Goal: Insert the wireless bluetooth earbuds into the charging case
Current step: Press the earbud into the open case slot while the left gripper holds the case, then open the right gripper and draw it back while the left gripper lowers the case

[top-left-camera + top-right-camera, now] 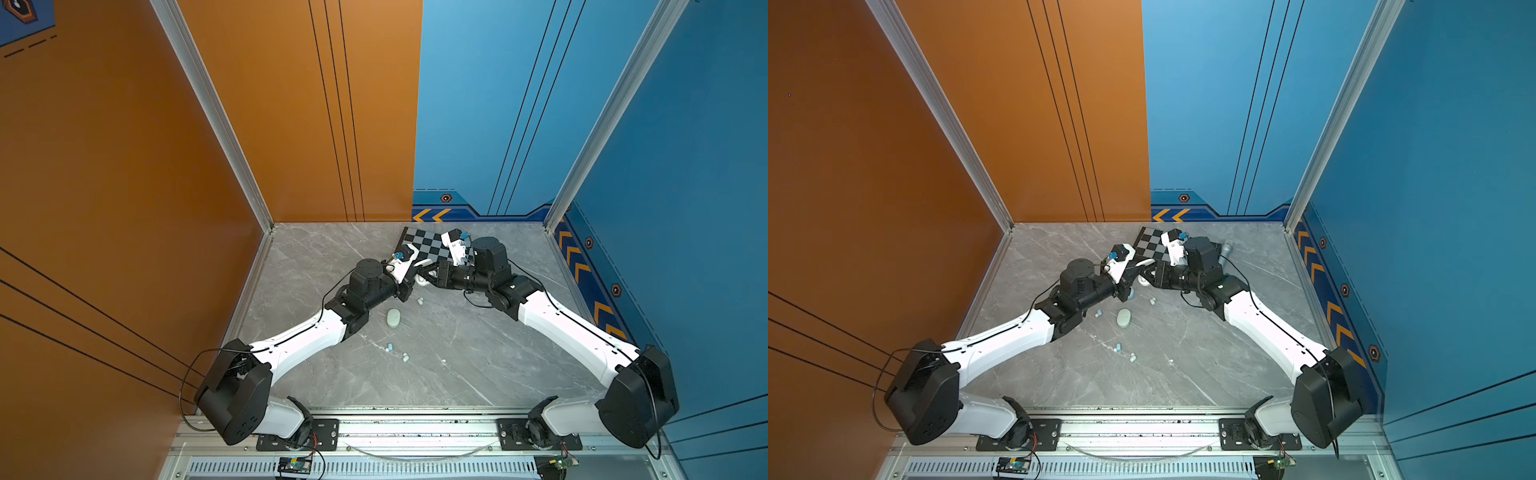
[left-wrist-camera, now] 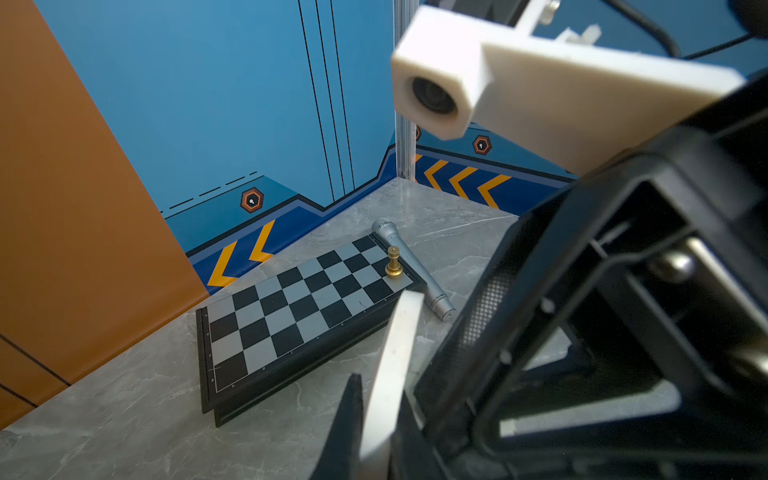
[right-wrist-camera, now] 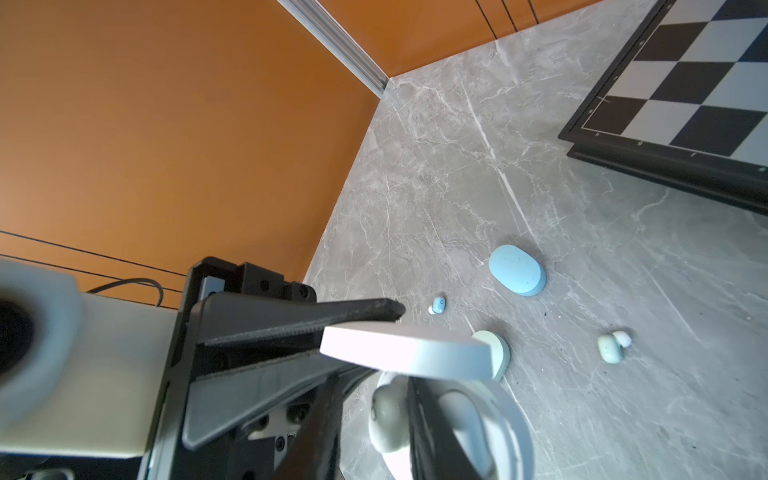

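Left jaws are clamping the charging case (image 3: 415, 353) lid; right jaws are hanging narrowly apart around an earbud (image 3: 386, 415) inside.

Chessboard (image 2: 299, 316) and microphone (image 2: 415, 272) laid on marble tabletop (image 2: 124, 415)
A gold pawn (image 2: 393, 262) is stood at the board's corner (microphone side).

An orange wall (image 1: 124, 166) stands on the left and a blue wall (image 1: 478, 104) on the right, with metal posts (image 1: 216, 116) at the corners. The floor (image 1: 457, 374) is grey marble with pale veins. Yellow arrows (image 1: 432, 215) mark the blue base.
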